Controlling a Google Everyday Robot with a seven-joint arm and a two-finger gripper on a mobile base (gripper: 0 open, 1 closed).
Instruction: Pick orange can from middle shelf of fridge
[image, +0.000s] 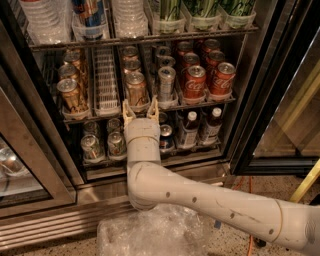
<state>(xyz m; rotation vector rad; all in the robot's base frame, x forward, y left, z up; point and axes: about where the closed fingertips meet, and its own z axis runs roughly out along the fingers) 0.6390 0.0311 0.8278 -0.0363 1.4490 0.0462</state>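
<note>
- While the end effector (140, 108) sits just left of frame centre, its two pale fingers (127, 109) stand apart with nothing between them, tips aimed at the front lip of the middle shelf (102, 114).
- Orange can (136, 89): upright at the front of its lane, immediately above the fingertips in the frame. Contact cannot be told, but no grasp is made.
- Neighbours: a silver can (166, 83) just beside it to the right, then red Coca-Cola cans (195, 82); a white ribbed lane (106, 80) to its left, then further orange cans (70, 95) at the left of the frame.
- Arm (200, 200): enters from the lower right, bends at lower centre and rises to the wrist in front of the lower shelf (100, 150).
- Fridge (260, 100): its dark door frame bounds the shelves on the right.
- Step in hand, by judgement: the approach, with the end effector lined up on the target lane but short of straddling the can.
- Next move, by judgement: rise over the shelf lip and advance until one finger passes each side of the can's body, clear of the silver can. Only then close and draw the can out.
</note>
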